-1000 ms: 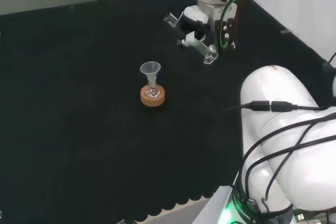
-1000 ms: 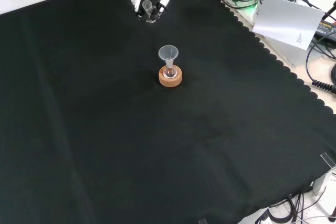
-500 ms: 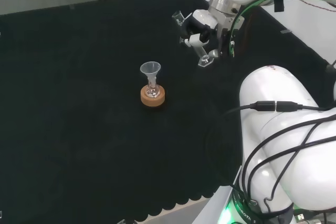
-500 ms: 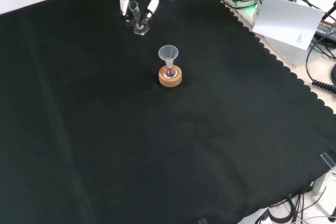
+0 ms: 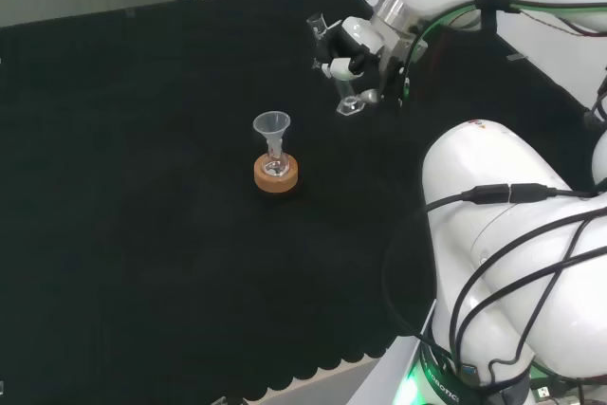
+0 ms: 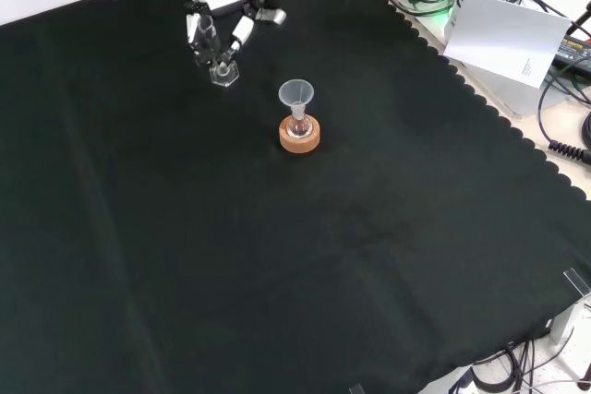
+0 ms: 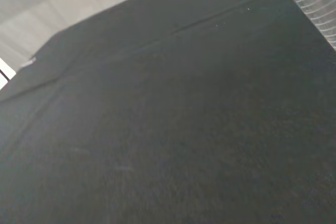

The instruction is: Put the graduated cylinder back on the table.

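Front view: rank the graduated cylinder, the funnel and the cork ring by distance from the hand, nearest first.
1. graduated cylinder: held in the hand, its base low over the cloth at upper left.
2. funnel: lower right of the hand, sitting in the flask's neck.
3. cork ring: directly below the funnel, slightly farther.
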